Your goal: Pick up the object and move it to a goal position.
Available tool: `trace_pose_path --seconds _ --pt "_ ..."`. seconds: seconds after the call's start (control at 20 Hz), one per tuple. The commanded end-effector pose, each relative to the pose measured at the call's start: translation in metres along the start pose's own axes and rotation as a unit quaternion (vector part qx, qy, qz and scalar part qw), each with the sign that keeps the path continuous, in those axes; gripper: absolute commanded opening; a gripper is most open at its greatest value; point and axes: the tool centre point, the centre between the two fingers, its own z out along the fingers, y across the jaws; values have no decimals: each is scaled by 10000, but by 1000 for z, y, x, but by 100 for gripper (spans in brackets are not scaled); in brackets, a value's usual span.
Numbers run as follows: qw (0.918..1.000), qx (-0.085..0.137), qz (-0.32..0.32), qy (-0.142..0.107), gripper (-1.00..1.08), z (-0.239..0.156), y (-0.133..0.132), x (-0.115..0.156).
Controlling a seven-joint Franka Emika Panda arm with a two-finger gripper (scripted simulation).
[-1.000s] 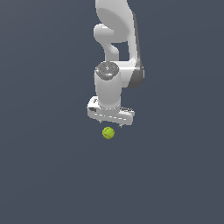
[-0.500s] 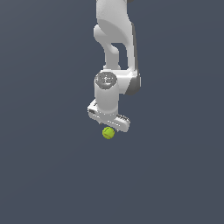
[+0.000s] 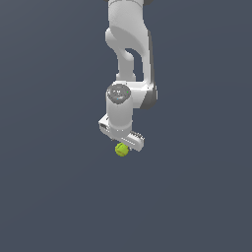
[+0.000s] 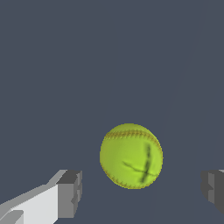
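Observation:
The object is a small yellow-green ball (image 3: 121,150) with a faint stitched seam, lying on the dark grey floor. In the exterior view my white gripper (image 3: 123,144) hangs straight over it, and the hand's lower edge covers the top of the ball. In the wrist view the ball (image 4: 131,156) sits in the gap of the gripper (image 4: 142,193), closer to one grey finger (image 4: 70,194) than to the other. Bare floor shows on both sides of the ball. The gripper is open and touches nothing.
The dark grey floor (image 3: 54,187) stretches flat all around with no other object on it. The white arm (image 3: 129,44) rises from the hand toward the top of the exterior view.
The hand has come down onto the ball and turned slightly. One second ago it stood clearly above the ball. The ball has stayed in place.

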Motion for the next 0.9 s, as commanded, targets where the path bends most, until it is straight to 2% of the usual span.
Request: trace_pose_path --seconds 0.0,0.55,0.8,0.85 --pt "10000 1 0 1 100 0 0 0" --pt "10000 0 22 4 100 43 1 -1" --pt "10000 0 22 4 100 50 0 0" --pt "10000 0 22 4 -100 50 0 0"
